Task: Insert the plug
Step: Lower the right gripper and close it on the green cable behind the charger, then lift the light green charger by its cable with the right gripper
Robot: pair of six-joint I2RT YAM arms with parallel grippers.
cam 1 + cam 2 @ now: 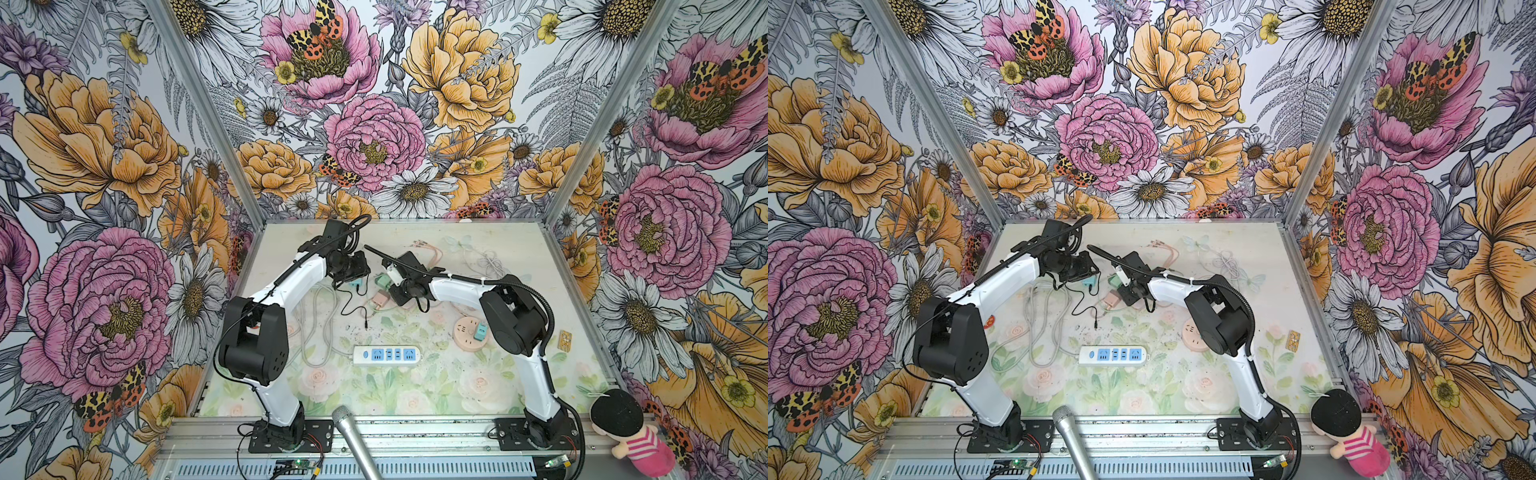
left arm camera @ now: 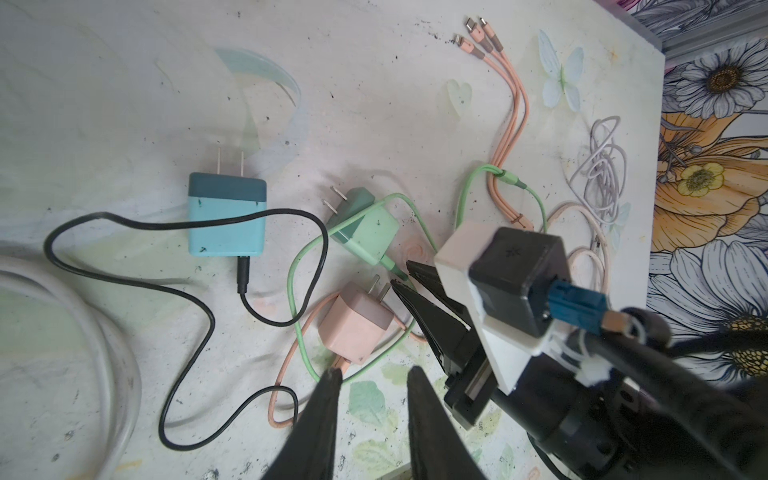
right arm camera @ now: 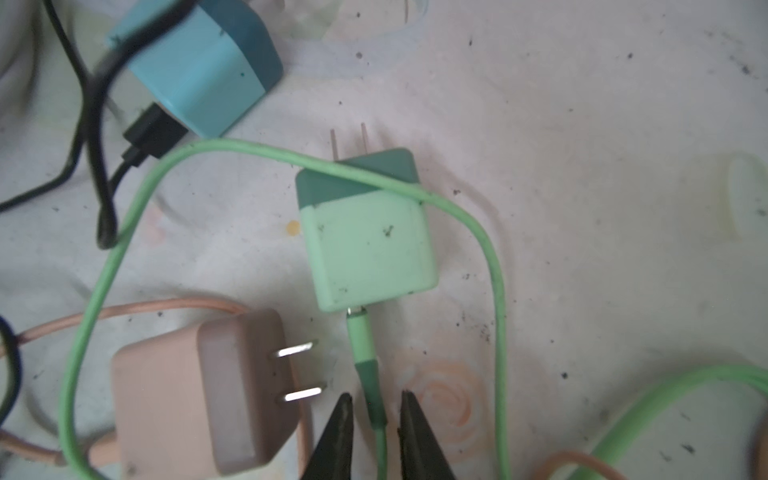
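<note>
Straddling the cable (image 3: 371, 374), right fingers (image 3: 336, 436) stood slightly parted, left fingers (image 2: 316, 415) spread; charger (image 3: 370, 249) looked light, slick: grip its sides.

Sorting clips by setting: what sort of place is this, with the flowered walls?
Likely a robot test booth, not a home: a left arm and right arm mounted on a metal rail, floral wall panels boxing in a small table, and a power strip lying on it.
</note>
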